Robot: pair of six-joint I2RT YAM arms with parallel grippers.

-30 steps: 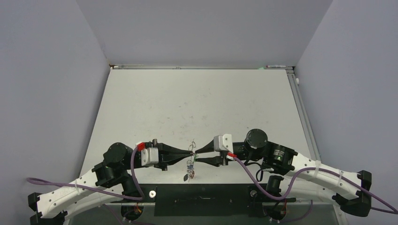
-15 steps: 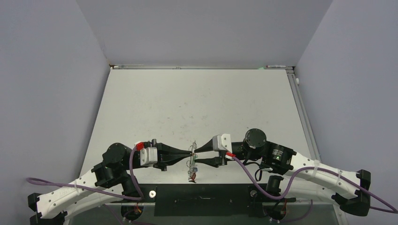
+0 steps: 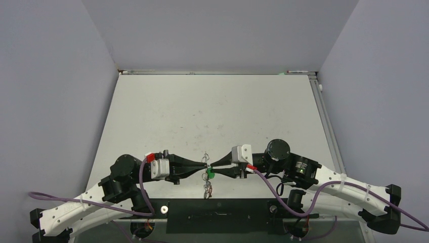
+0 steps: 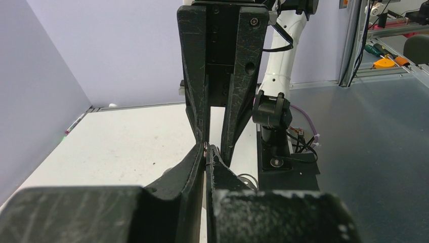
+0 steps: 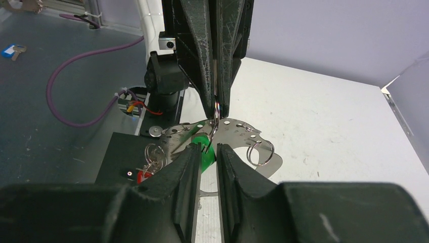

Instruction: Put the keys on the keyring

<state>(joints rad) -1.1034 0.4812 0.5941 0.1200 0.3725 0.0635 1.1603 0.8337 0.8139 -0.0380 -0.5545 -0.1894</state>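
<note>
Right pincer [image 5: 206, 146] has green key [image 5: 204, 160] between its jaws.

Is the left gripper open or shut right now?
Shut. In its own wrist view, the left gripper has its fingers pressed together at the tips, pinching a small wire ring.

Your overhead camera, fixed above and behind the arm bases [image 3: 273, 208], looks down over the whole table [image 3: 212, 111] toward the far wall [image 3: 217, 35]. Your left wrist camera sights close along the left gripper [image 4: 206, 148] at the right gripper [image 4: 214, 152] head-on. Your right wrist camera looks back the opposite way, and all three views share the spot where both grippers meet near the table's front edge.
</note>
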